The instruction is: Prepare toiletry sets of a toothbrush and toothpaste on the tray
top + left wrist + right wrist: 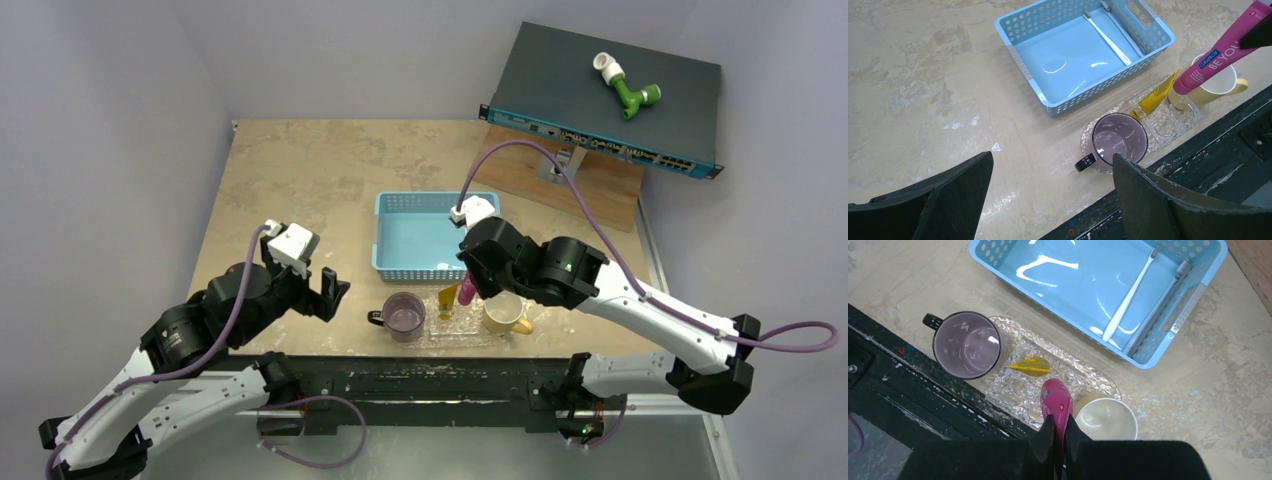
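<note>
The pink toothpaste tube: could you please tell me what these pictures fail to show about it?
- Right wrist view: pink toothpaste seen end-on past the right gripper; its cap and any contact with the tray are hidden.
- Left wrist view: the gripper holding it runs off the right edge.
- Top view: only a sliver shows under the right arm.

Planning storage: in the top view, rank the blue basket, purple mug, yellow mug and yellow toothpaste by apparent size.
Largest: blue basket.
Next: purple mug and yellow mug, too alike to rank.
Smallest: yellow toothpaste.
</note>
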`<state>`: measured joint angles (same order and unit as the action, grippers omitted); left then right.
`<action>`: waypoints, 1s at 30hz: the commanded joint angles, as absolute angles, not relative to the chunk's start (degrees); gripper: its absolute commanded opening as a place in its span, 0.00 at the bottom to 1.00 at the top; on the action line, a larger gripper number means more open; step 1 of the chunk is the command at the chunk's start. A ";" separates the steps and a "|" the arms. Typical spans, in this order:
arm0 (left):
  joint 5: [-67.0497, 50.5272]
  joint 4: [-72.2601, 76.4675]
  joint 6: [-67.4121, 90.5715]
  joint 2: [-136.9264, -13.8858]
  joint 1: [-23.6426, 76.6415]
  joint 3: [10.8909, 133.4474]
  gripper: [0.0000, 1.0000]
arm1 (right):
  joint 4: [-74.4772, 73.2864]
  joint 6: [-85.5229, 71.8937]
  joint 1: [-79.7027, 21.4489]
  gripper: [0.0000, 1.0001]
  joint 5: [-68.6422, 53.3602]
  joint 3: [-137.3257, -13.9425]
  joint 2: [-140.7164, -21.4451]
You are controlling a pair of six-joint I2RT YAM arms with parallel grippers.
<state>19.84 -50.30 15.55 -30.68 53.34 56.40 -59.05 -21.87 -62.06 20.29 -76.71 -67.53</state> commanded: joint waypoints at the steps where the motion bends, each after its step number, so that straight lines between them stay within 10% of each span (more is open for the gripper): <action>1: 20.91 -49.19 16.08 -30.41 52.92 56.25 0.88 | -53.79 -22.41 -62.57 0.00 21.90 -74.93 -67.03; 30: 20.87 -49.22 16.00 -29.97 52.56 55.82 0.89 | -46.58 -23.32 -62.58 0.00 22.79 -66.49 -69.90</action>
<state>20.25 -50.46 15.55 -30.24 52.88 56.34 -50.22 -22.22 -62.26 21.21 -67.40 -69.82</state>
